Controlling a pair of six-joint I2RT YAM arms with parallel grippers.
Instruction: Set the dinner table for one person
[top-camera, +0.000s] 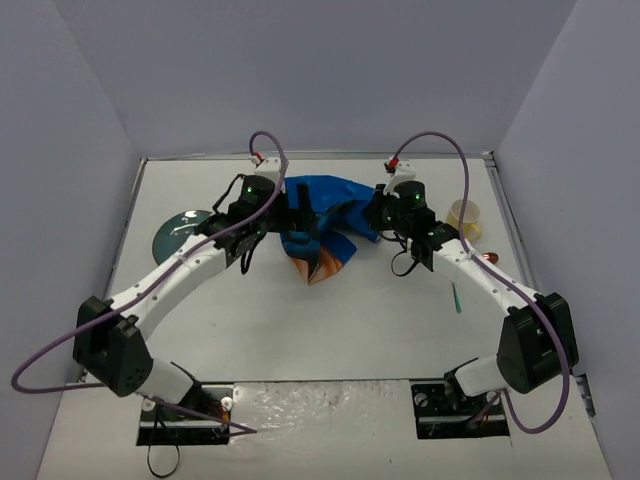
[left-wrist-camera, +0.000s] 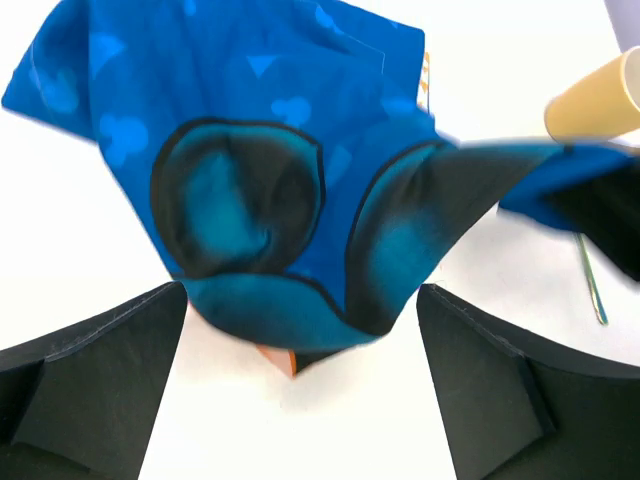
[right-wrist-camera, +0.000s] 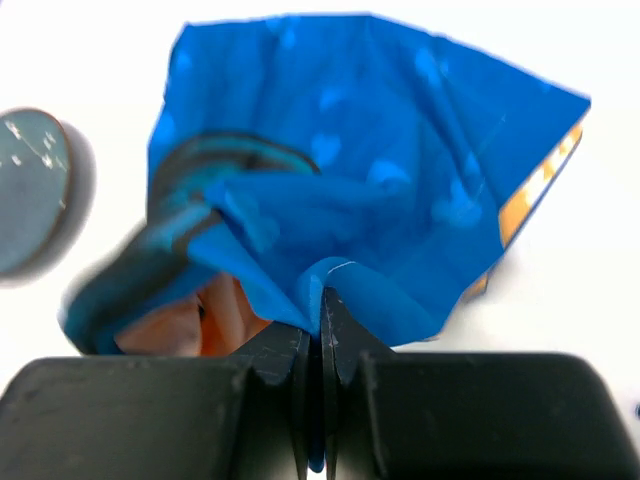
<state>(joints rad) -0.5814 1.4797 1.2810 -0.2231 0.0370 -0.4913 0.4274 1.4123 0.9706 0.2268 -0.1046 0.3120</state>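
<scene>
Jaws of the right gripper (right-wrist-camera: 322, 335) are pressed together on a fold of the blue placemat (right-wrist-camera: 380, 150); in the right wrist view we see the cloth pinched between the two black fingers at the bottom centre of the frame. The placemat is bunched and creased, and an orange underside shows at its right edge and lower left.

In the left wrist view the left gripper (left-wrist-camera: 300, 385) is spread wide, with one black finger in the lower left corner and the other in the lower right. The placemat's (left-wrist-camera: 250, 150) dark rounded print hangs just above the gap between them. We cannot tell whether either finger touches the cloth.

From the top camera, the dinner table (top-camera: 300, 330) fills the middle and lower part of the frame, white and flat, with grey walls behind it and on both sides. The placemat (top-camera: 325, 225) hangs crumpled over it just above centre, between the left gripper (top-camera: 298, 215) and the right gripper (top-camera: 372, 215). Both arms reach in from the bottom corners.

A dark round plate (top-camera: 185, 232) rests on the table at centre left, well apart from the cloth. A pale yellow cup (top-camera: 465, 215) stands at centre right, near the table's right rail. A thin green utensil (top-camera: 456, 297) lies below the cup, beside the right arm; we cannot make out which kind it is.
</scene>
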